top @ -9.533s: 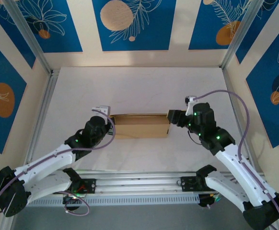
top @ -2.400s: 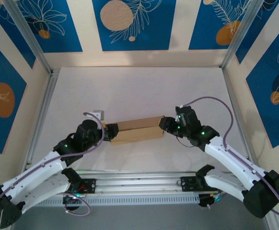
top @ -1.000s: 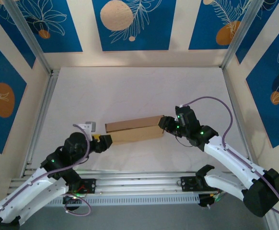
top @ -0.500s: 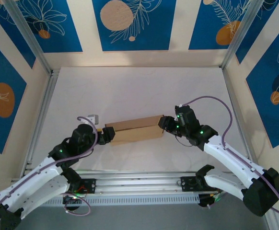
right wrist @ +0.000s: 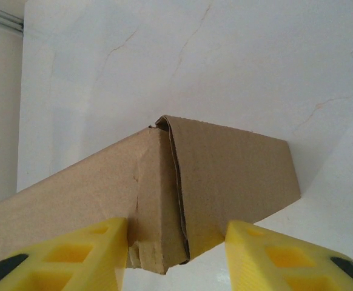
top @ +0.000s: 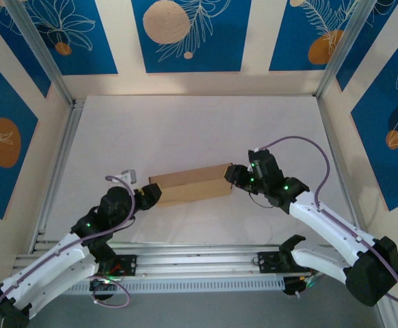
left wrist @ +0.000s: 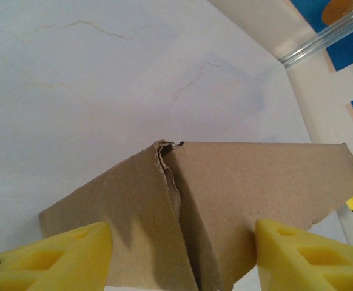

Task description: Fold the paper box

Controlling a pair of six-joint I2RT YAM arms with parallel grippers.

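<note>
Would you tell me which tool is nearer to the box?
Right, marginally: the right tool pinches one end of the box; the left tool straddles the other end, fingers spread wider.

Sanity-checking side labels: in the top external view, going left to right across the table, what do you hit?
left gripper → paper box → right gripper
</note>
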